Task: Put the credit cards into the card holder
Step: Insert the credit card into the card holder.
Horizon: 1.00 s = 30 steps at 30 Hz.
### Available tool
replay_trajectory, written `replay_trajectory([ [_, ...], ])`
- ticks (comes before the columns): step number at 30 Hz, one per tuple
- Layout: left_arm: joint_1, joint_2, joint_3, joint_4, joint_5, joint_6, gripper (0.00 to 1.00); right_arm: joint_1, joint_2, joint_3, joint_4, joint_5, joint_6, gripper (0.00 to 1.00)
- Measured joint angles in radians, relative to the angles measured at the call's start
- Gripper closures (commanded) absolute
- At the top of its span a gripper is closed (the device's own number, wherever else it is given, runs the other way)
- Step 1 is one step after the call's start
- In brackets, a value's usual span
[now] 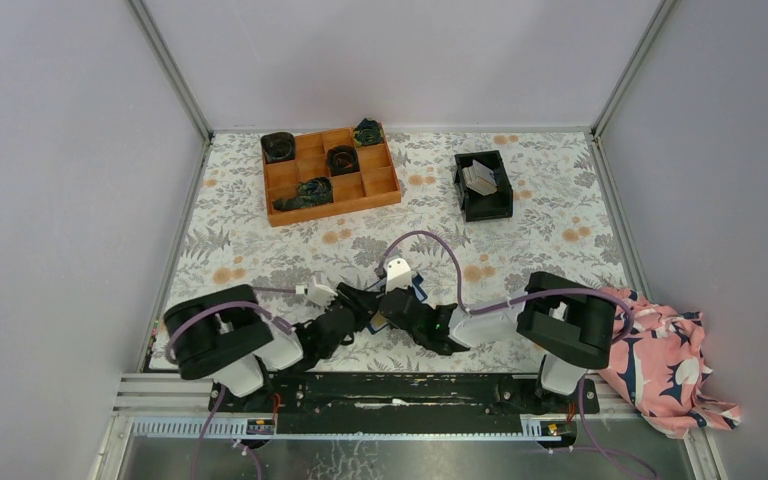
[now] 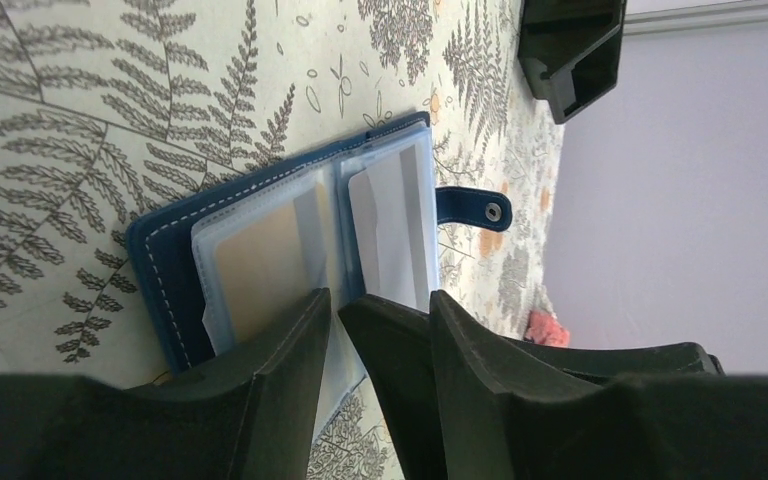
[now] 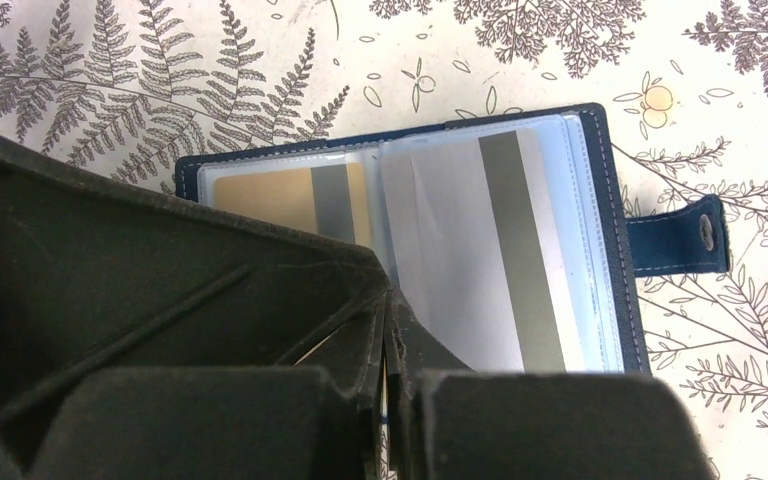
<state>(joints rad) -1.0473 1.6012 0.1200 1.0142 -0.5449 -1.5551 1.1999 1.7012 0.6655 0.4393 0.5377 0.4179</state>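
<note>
Fingers of the left gripper (image 2: pixel 332 302) are held partly open over the near edge of the card holder (image 2: pixel 165 280), close to its spine. A gap is left between them, and a strip of pale sleeve is seen through it. Whether the sleeve is pinched cannot be told. Just beside it, the right gripper (image 3: pixel 390 295) is pressed closed, tip to tip, above the fold, and nothing held between its fingers can be made out.

The card holder is laid open and flat on the fern-printed tablecloth (image 3: pixel 110 80), just in front of the two arm bases and between them, with its navy cover down and its clear sleeves up. A yellow-orange card (image 3: pixel 260 195) is seen inside the sleeve on one side of the spine. A silver card (image 3: pixel 440 260) crossed by a darker grey stripe is seen inside the sleeve on the other side. The snap tab (image 3: pixel 675 235) is stretched out flat on the cloth on the silver card's side, unfastened.

Well apart, toward the far right of the table, a black bin (image 1: pixel 506 190) is placed, and grey cards (image 1: pixel 478 178) are piled loosely in it. To its left an orange compartment tray (image 1: pixel 378 183) is set, with dark objects in several compartments; what they are cannot be told. A pink patterned cloth (image 1: pixel 660 365) is bunched at the near right edge, beside the right arm's base.
</note>
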Motion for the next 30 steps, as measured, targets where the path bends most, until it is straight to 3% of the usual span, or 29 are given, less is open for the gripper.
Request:
replay_trajectory([
  [10, -0.032, -0.256, 0.038, -0.409, -0.087, 0.096, 0.51, 0.0, 0.034, 0.04, -0.002, 0.02, -0.031, 0.99],
  [21, -0.073, -0.531, 0.022, -0.751, -0.163, 0.102, 0.49, 0.0, -0.032, 0.107, -0.094, 0.017, -0.09, 0.71],
  [30, -0.101, -0.537, 0.016, -0.832, -0.163, 0.101, 0.49, -0.001, -0.143, 0.145, -0.204, 0.048, -0.113, 0.53],
])
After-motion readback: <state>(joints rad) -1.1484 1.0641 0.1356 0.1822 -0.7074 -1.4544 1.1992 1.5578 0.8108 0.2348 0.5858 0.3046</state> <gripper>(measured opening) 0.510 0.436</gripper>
